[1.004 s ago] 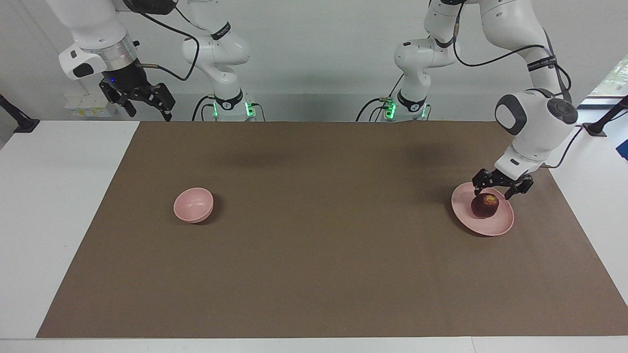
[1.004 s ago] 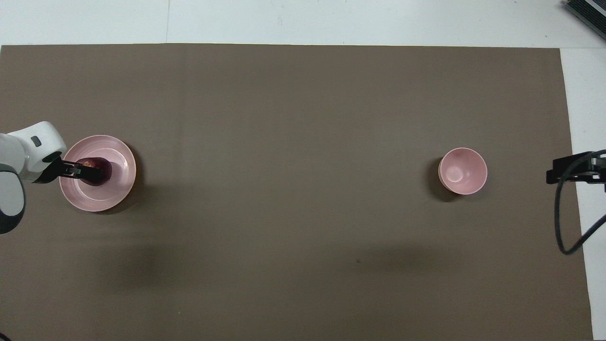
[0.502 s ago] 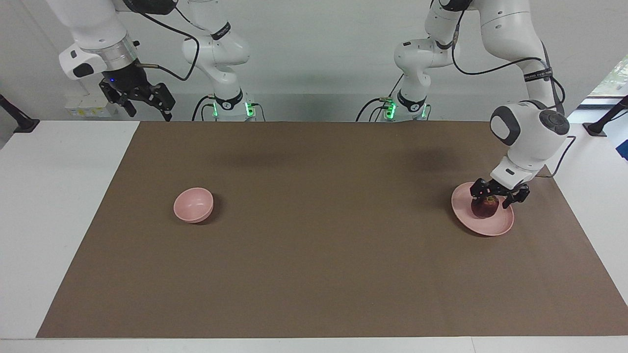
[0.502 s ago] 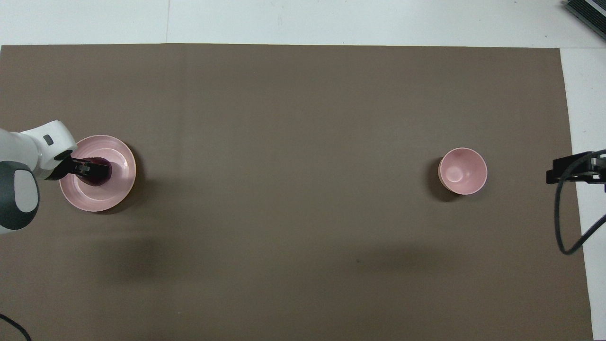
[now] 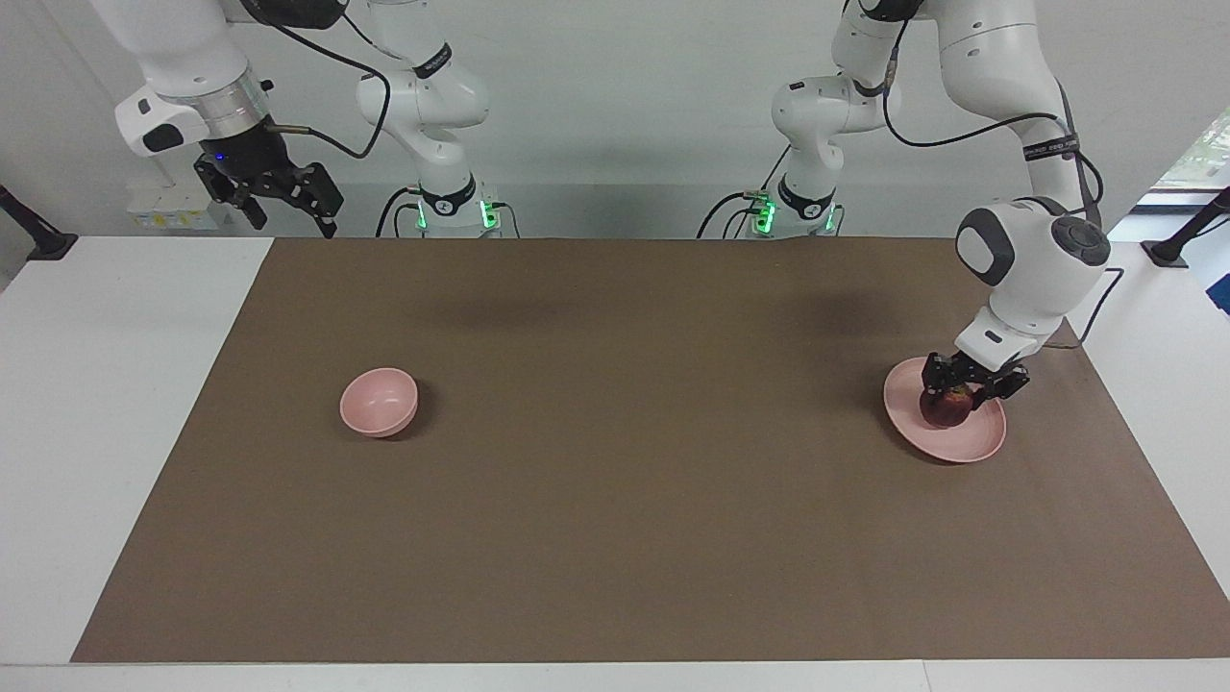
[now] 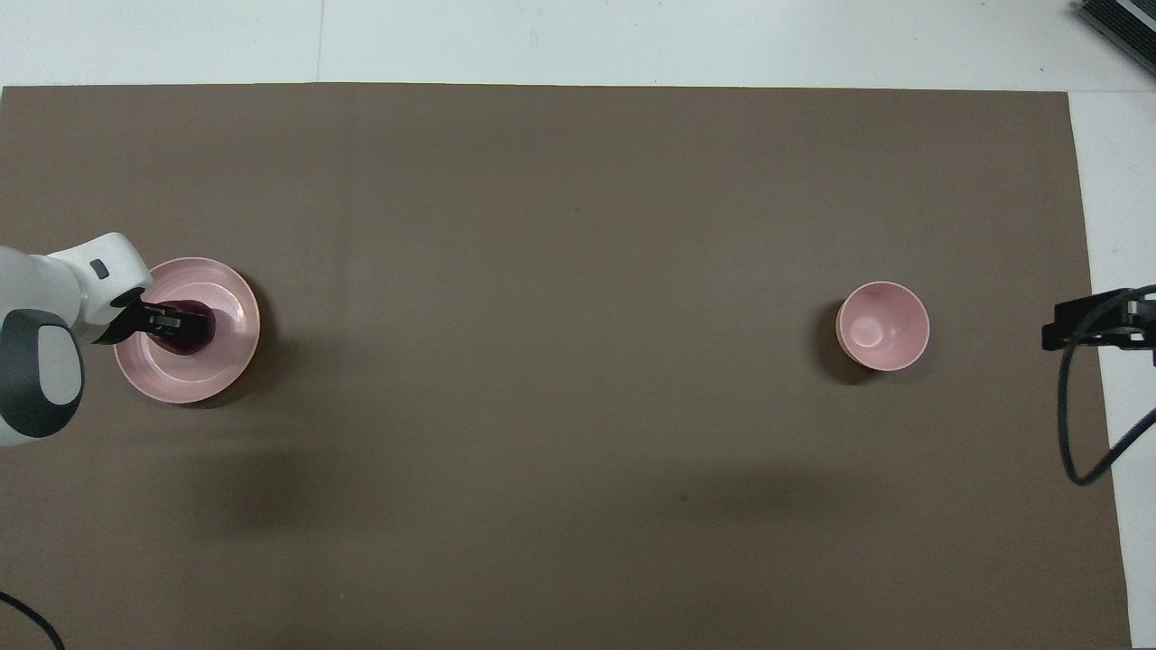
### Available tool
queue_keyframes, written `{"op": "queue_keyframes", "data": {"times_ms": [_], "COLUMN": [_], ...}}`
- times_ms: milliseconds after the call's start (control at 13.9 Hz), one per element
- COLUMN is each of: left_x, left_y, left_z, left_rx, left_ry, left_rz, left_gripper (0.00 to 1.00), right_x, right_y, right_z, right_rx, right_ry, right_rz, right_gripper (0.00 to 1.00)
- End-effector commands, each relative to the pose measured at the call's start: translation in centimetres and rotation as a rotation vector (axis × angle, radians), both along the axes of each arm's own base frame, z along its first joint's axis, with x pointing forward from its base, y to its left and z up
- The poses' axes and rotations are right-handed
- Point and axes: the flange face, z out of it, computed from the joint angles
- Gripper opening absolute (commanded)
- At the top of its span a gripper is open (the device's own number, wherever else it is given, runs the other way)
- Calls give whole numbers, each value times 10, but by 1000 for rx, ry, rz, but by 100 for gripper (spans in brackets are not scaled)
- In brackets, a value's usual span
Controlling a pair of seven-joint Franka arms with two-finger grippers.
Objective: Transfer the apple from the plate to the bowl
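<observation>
The dark red apple (image 5: 947,409) lies on the pale pink plate (image 5: 961,445) toward the left arm's end of the table. My left gripper (image 5: 958,392) is down on the plate with its fingers closed against the apple's sides. In the overhead view the left gripper (image 6: 181,319) covers part of the apple (image 6: 187,338) on the plate (image 6: 226,361). The small pink bowl (image 5: 380,402) stands empty toward the right arm's end; it also shows in the overhead view (image 6: 882,325). My right gripper (image 5: 288,221) waits open, raised over the table's white edge (image 6: 1052,330).
A brown mat (image 5: 615,500) covers most of the table between plate and bowl. White table surface (image 5: 115,384) borders it at both ends. A black cable (image 6: 1075,433) hangs from the right arm.
My left gripper has come down from just above the apple onto it, and its fingers have drawn in around it. The right arm has not moved.
</observation>
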Motion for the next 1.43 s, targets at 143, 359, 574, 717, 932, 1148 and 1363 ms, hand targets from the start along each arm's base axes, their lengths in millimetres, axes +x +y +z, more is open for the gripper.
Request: {"op": "queue_keyframes", "data": {"times_ms": [143,359,574,717,932,1148,1363], "left_x": [-3,4,13,10,-6,-18,-20], "left_y": [-2,-1,-9,-15,-34,-52,-89], "left_z": [7,30,66,97,130,140,145], "left_rx": [-12,-18,-69,-178,-293,-481,-618], "left_ry": [15,38,72,66,81,113,137], "left_rz": [-11,-14,-9,33,46,79,101], "left_gripper": [0,0,0,0,0,0,0], "right_x": [-3,-3,-2,1,11,27,53], "right_y": [-1,-1,-10,-2,25,55,106], "right_z": [1,1,2,2,-10,-68,-127], "right_rx": [8,8,5,9,26,111,195], "right_ry": [-4,-4,-14,-34,-77,-60,-22], "right_rz": [24,21,15,40,88,57,-107], "right_gripper": [100,100,100,100,100,100,100]}}
